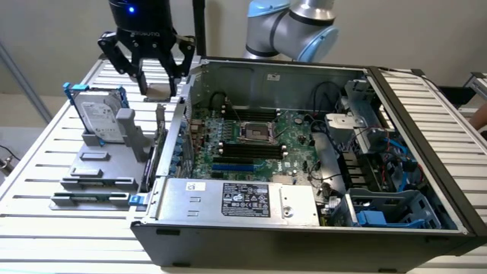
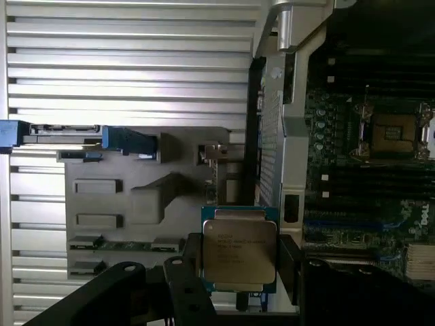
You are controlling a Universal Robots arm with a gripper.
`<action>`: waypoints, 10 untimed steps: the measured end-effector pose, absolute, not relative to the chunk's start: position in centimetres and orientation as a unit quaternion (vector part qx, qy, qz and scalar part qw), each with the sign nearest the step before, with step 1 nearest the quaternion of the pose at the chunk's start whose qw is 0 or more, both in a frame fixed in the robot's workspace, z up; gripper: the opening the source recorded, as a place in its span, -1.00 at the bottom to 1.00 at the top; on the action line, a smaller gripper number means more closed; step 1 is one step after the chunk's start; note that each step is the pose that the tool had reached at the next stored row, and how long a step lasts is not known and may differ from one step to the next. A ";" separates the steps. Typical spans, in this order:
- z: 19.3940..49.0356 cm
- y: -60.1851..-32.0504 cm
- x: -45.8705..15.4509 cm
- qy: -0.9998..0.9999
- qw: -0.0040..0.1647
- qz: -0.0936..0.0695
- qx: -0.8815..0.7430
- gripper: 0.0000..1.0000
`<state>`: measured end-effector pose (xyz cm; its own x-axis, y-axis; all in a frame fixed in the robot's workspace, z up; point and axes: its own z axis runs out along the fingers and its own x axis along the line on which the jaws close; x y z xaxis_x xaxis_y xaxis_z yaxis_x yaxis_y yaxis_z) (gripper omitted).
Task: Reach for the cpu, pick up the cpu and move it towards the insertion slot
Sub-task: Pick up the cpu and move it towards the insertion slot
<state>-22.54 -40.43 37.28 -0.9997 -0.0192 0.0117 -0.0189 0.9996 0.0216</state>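
Note:
The cpu (image 2: 239,248), a flat square chip with a silver top and a blue-green rim, sits between my gripper's two black fingers (image 2: 289,266). My gripper (image 1: 159,90) is shut on it and holds it above the slatted table, just outside the case wall on the exterior view's left. The chip (image 1: 159,91) hangs near the back end of the grey fixture. The insertion slot (image 1: 256,132) is a silver-framed square socket on the green motherboard inside the open case; it also appears in the wrist view (image 2: 394,132), well apart from the chip.
A hard drive (image 1: 99,117) with a white label and blue frame stands upright in the grey fixture (image 1: 99,171). The case's metal wall (image 1: 177,123) rises between gripper and motherboard. Black memory slots (image 1: 251,151) flank the socket; a power supply (image 1: 239,200) lies in front.

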 end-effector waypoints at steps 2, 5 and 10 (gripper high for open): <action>37.3 -40.4 -21.6 -1.000 0.006 -0.011 0.009 0.08; 37.4 -40.3 -20.3 -1.000 0.006 -0.012 0.009 0.08; 37.4 -40.2 -18.0 -1.000 0.006 -0.013 0.009 0.08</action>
